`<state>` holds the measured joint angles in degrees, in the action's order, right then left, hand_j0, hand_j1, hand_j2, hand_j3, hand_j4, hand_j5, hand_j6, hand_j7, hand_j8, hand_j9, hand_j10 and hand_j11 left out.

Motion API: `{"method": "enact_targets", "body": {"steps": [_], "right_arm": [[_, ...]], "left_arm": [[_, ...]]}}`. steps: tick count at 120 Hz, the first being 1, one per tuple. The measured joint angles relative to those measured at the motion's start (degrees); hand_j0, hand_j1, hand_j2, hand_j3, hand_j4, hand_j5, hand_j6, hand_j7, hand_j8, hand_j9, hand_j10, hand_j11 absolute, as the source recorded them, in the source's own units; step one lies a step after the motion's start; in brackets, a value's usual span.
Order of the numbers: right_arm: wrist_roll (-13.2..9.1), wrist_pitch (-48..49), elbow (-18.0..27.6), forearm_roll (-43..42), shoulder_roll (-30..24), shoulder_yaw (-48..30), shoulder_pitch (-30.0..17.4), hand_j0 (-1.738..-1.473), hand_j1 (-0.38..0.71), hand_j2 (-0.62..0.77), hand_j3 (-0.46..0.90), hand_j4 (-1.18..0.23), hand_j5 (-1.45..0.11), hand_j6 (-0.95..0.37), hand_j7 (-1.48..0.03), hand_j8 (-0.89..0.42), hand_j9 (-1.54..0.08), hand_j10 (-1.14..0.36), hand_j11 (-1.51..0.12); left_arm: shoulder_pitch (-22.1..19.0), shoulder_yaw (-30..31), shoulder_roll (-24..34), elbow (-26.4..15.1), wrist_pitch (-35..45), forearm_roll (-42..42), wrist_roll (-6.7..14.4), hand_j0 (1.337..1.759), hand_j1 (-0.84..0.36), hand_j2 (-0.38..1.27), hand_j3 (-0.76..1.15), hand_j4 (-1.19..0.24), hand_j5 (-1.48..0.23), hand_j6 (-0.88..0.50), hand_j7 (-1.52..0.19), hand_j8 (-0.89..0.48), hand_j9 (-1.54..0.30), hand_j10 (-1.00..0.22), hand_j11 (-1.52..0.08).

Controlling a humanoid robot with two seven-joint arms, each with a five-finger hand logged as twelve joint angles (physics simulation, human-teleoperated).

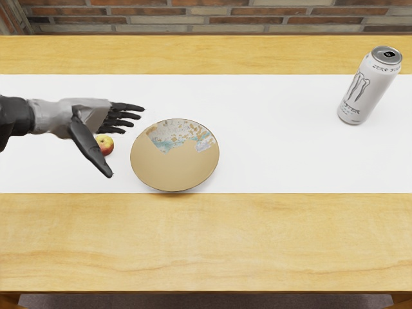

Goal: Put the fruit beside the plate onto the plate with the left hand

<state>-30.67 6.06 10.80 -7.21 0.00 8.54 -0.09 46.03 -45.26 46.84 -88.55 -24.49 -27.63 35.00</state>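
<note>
A small red-and-yellow apple (105, 145) lies on the white runner just left of the plate (175, 155), a round tan dish with a mottled pattern on its far part. My left hand (111, 132) reaches in from the left edge and hovers over the apple. Its fingers (126, 116) are spread toward the plate and the thumb (90, 148) points down in front of the fruit, partly hiding it. The hand holds nothing. The plate has nothing on it.
A white energy drink can (369, 85) stands upright at the far right on the runner (270, 135). The wooden table (206, 238) extends toward the front edge. A brick wall runs along the back.
</note>
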Motion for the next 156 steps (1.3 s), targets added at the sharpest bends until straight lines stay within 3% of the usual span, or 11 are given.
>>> {"method": "enact_targets", "body": {"steps": [23, 50, 72, 112, 156], "right_arm": [[0.0, 0.0, -0.02, 0.0, 0.0, 0.0, 0.0, -1.658, -0.35, 0.0, 0.0, 0.0, 0.0, 0.0, 0.0, 0.0, 0.0, 0.0, 0.0], [0.0, 0.0, 0.0, 0.0, 0.0, -0.02, 0.0, -1.658, -0.35, 0.0, 0.0, 0.0, 0.0, 0.0, 0.0, 0.0, 0.0, 0.0, 0.0], [0.0, 0.0, 0.01, 0.0, 0.0, -0.02, 0.0, -1.658, -0.35, 0.0, 0.0, 0.0, 0.0, 0.0, 0.0, 0.0, 0.0, 0.0, 0.0], [0.0, 0.0, 0.01, 0.0, 0.0, -0.02, 0.0, -1.658, -0.35, 0.0, 0.0, 0.0, 0.0, 0.0, 0.0, 0.0, 0.0, 0.0, 0.0], [0.0, 0.0, 0.0, 0.0, 0.0, -0.02, 0.02, -1.658, -0.35, 0.0, 0.0, 0.0, 0.0, 0.0, 0.0, 0.0, 0.0, 0.0, 0.0]], "left_arm": [[-4.87, 0.38, -6.99, 0.02, 7.61, -28.08, 0.0, 1.658, 0.32, 0.01, 0.0, -0.03, -0.04, -0.03, -0.04, -0.03, -0.04, -0.03, -0.04], [-6.05, 3.47, -8.21, 1.26, 15.95, -45.2, 0.0, 1.658, 0.32, 0.01, 0.0, -0.03, -0.04, -0.03, -0.04, -0.03, -0.04, -0.03, -0.04], [-6.05, 5.06, -10.02, 3.81, 17.4, -47.78, 0.0, 1.658, 0.32, 0.01, 0.0, -0.03, -0.03, -0.03, -0.03, -0.03, -0.03, -0.03, -0.03], [-6.05, 5.47, -12.93, 7.41, 18.14, -48.07, 0.0, 1.658, 0.09, 0.05, 0.0, -0.22, -0.28, -0.22, -0.28, -0.22, -0.28, -0.22, -0.28], [-5.47, 6.95, -15.0, 12.94, 21.69, -49.77, 0.0, 1.658, -0.02, 0.07, 0.0, -0.31, -0.4, -0.31, -0.4, -0.31, -0.4, -0.31, -0.4]]}}
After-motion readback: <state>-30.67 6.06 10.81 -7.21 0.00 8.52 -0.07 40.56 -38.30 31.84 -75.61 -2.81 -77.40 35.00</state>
